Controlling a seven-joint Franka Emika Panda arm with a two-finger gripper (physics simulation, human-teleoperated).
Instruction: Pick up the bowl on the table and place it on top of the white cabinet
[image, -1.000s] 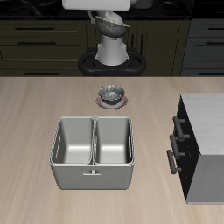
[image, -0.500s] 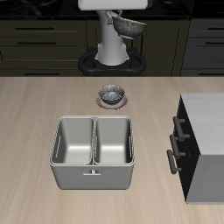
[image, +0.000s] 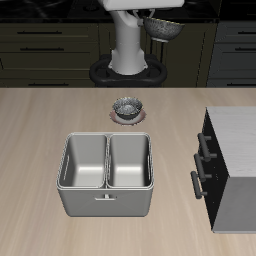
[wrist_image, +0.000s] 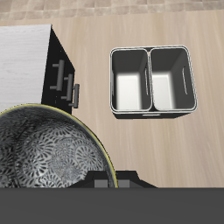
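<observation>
— Where is the bowl (image: 161, 25) now?

— Off the table (image: 40, 130) altogether. It hangs high at the far side, close to the robot's white body, carried by the gripper (wrist_image: 105, 178). In the wrist view its speckled inside fills much of the picture, and the rim sits right against the dark finger parts.

— So the gripper has it?

— The fingers themselves barely show, but the bowl is in the air with nothing under it. I judge they are closed on its rim, pinching the wall.

— Why hold it so high?

— Probably for clearance. The white cabinet (image: 235, 150) stands tall at the table's edge, and the grey two-compartment basin (image: 107, 137) sits in the middle. From this height the bowl can pass over both.

— And the other small bowl (image: 127, 106)?

— On its reddish disc, just beyond the basin, well apart from the carried one. It is not the target.

— What remains?

— Moving over the cabinet's pale top — bare in both views — then lowering and letting go.
</observation>
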